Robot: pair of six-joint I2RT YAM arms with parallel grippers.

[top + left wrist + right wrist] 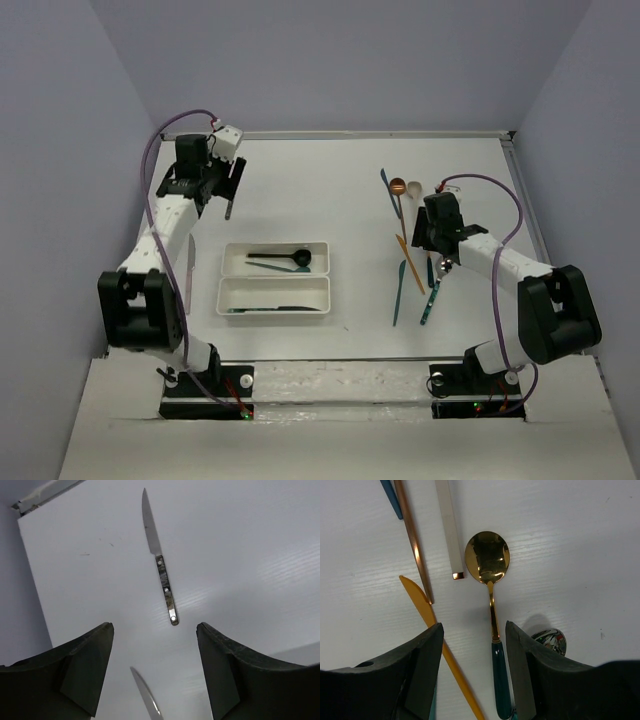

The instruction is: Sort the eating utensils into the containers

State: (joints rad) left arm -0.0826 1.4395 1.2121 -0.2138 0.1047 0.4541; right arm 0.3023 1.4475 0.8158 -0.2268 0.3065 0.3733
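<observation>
**Utensil sort: both hands open, two trays part-filled**

**Top external.** White bench [300, 180]. Two white trays sit centre-left with their long sides touching.
- The far tray [235, 262] holds a black spoon [287, 259].
- The near tray [225, 297] holds a black knife lying lengthwise.
- The left hand [228, 186] is at the far left, well apart from the trays, with a silver knife [229, 207] just beside it.
- The right hand [421, 232] is over the loose cluster on the right: teal knife [385, 186], copper spoon [397, 187], cream spoon [414, 189] and orange knife [404, 250].

**Left wrist.** The left hand [154, 645] has its fingers [85, 670] wide apart and holds nothing.
- The silver knife [162, 575], with a riveted handle, lies flat on the bench ahead of the gap, point away.
- The tip of a second blade [144, 695] shows between the fingers at the lower edge.

**Right wrist.** The right hand [472, 645] has its fingers [420, 670] apart, with nothing clamped.
- The gold spoon [488, 557] has a teal handle. Its bowl lies ahead of the gap and the handle runs back between the fingers. Whether it touches them cannot be told.
- The square end of the cream spoon [449, 530] lies just beside the gold bowl.
- The copper spoon [414, 545] handle lies near the cream one.
- The orange knife [427, 610] passes under the finger at the view's left.
- The teal knife [391, 497] is at the top-left corner.
- A silver spoon bowl [550, 641] lies beside the other finger.
</observation>
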